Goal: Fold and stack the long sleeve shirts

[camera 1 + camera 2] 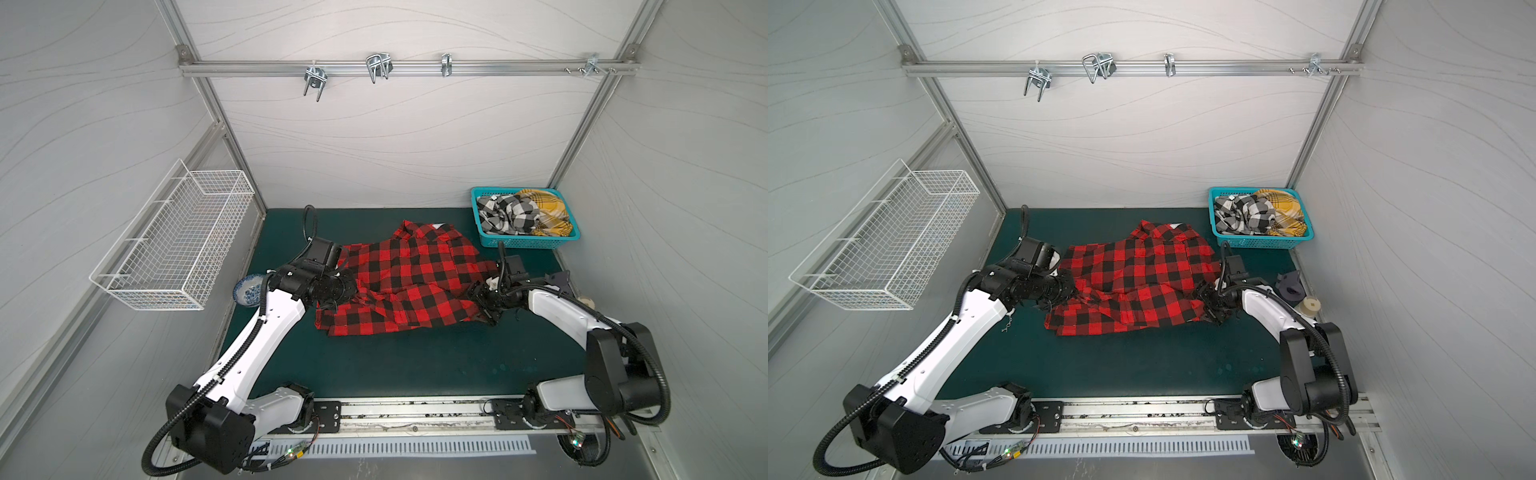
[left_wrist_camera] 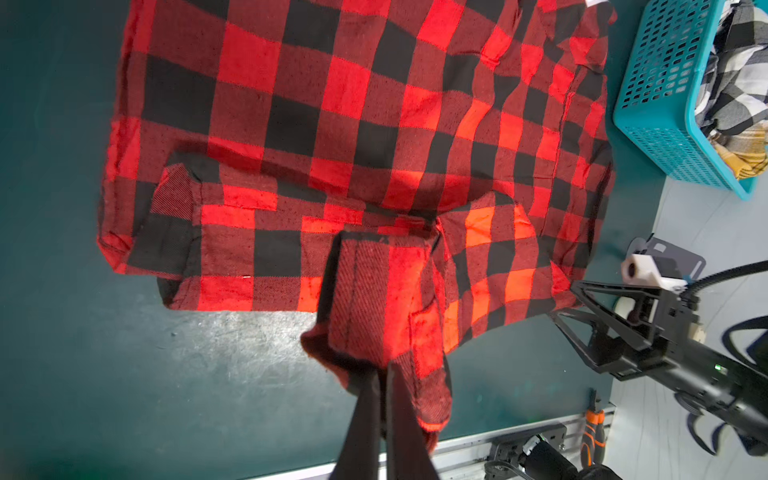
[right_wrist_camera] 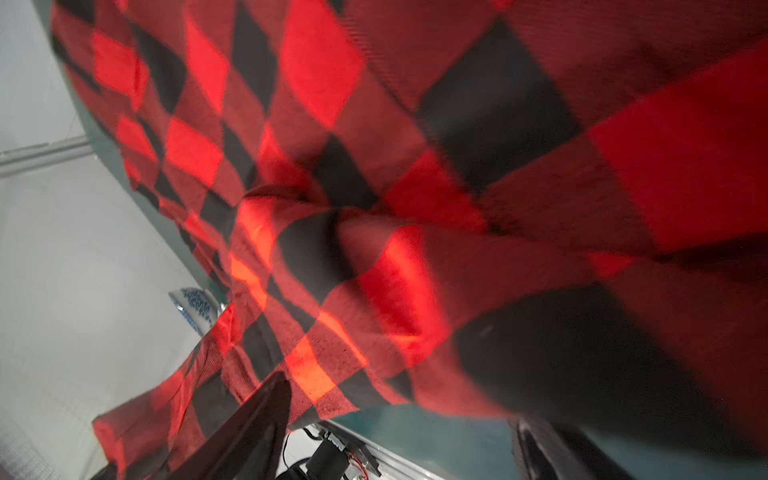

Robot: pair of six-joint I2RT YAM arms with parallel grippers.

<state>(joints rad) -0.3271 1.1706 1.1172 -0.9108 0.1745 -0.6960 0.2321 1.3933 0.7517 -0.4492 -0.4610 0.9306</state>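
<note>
Jaws of left gripper (image 2: 384, 370) are clamped on a sleeve of the soft red-and-black checked shirt (image 1: 411, 274) laid on the dark green mat (image 1: 415, 365), right gripper (image 2: 563, 300) jaws held wide, empty, beside it; folds may be dragged askew by one-sided pull.

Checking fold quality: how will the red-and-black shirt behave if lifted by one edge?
Probably floppy: the red-and-black shirt droops from the left hand pinching it. Likely light, as that pinch holds a fold up. Loose layers could slide apart.
</note>
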